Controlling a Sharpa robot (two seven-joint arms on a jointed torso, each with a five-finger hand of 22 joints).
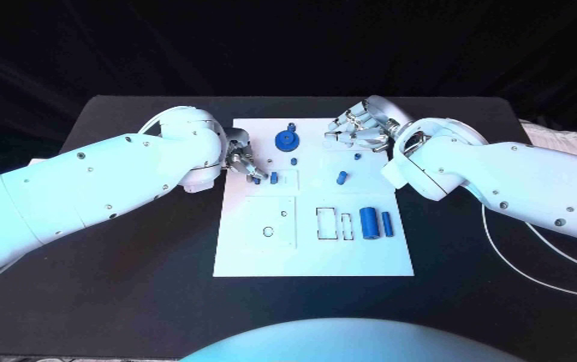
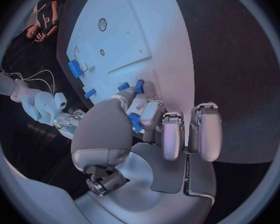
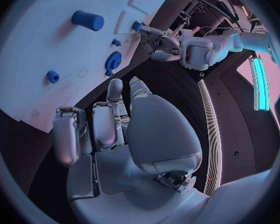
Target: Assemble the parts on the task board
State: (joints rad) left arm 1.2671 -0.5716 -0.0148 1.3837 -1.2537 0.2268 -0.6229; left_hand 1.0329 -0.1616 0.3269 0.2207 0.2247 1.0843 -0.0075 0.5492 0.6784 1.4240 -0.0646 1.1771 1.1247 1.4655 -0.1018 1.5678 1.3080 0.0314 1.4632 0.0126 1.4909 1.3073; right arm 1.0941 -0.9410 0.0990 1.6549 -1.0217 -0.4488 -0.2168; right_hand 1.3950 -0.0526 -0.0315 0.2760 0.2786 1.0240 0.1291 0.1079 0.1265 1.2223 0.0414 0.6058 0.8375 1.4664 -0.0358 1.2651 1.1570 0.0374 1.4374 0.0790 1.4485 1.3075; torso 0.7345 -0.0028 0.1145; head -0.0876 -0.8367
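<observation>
The white task board [image 1: 315, 249] lies mid-table. My left hand [image 1: 245, 163] is at its left edge, and its thumb and a fingertip [image 2: 135, 103] reach a small blue part [image 1: 274, 178] standing on the board; I cannot tell whether they pinch it. The same part [image 3: 137, 26] sits at those fingertips in the right wrist view. My right hand [image 1: 358, 128] hovers over the board's far right corner, fingers apart and holding nothing. A blue gear [image 1: 286, 139] stands near the far edge. A short blue cylinder [image 1: 343, 178] stands mid-board, and two blue blocks [image 1: 378, 223] stand near the right edge.
Two tiny blue pegs [image 1: 293, 162] [image 1: 357, 158] sit on the board's far half. An outlined panel with a small hole [image 1: 267, 231] and a rectangular slot [image 1: 326, 222] mark the near half. Black table [image 1: 132, 279] surrounds the board; a white cable [image 1: 517, 253] trails at right.
</observation>
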